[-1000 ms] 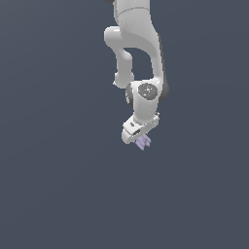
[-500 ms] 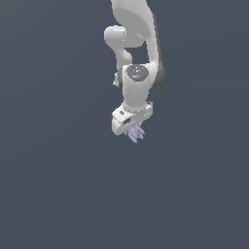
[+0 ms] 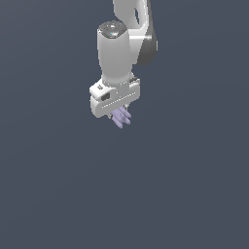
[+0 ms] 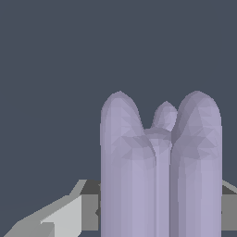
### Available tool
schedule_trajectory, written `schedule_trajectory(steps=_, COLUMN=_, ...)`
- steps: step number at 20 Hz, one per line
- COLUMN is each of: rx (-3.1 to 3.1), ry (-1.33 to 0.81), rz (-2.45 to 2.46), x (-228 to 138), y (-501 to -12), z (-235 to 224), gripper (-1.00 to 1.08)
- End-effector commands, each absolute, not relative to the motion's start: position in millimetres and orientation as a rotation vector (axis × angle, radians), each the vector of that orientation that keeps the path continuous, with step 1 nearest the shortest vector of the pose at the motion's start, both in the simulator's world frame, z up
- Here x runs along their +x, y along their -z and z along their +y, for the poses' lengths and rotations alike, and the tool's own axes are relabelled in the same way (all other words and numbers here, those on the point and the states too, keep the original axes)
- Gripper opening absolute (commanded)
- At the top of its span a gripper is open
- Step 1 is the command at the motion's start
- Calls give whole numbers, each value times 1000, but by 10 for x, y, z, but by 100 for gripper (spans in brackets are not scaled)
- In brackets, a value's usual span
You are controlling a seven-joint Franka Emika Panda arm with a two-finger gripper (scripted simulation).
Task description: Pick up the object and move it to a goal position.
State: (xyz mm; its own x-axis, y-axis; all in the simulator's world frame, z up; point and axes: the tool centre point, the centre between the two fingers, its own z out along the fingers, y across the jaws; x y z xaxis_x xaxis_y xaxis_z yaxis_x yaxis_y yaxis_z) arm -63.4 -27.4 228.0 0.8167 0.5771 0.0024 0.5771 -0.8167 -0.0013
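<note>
The object (image 3: 121,117) is a small pale lavender lump of short rounded lobes. It hangs from under the white gripper (image 3: 119,113), which is shut on it and holds it in the air in the upper middle of the exterior view. In the wrist view the object (image 4: 159,171) fills the near field, its lobes pointing away from the camera, with the grey fingers (image 4: 69,215) showing beside it. The fingertips themselves show on either side of the object.
The white arm (image 3: 116,48) reaches down from the top of the exterior view. Around it is only a plain dark grey-blue background, with no table edge or other object in view.
The arm has swung toward the exterior view's left and turned at the wrist, carrying the lavender object with it. The grip on the object has held.
</note>
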Motion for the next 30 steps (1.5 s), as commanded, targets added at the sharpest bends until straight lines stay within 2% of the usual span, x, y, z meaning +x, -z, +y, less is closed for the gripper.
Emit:
schedule_trajectory(steps=1, rx=-2991, ry=3, rz=-951, x=-661, y=-2556, z=-446, gripper=-100)
schedule_trajectory(steps=16, rx=-2993, ry=1, rz=-950, x=-724, y=-3965, z=-1352, gripper=-100)
schedule_trajectory(steps=23, rx=-2994, ry=0, rz=-950, x=-717, y=-4282, z=-1560, gripper=-100)
schedule_trajectory(steps=30, rx=-2994, ry=0, rz=-950, x=-704, y=-4370, z=-1621, gripper=-100)
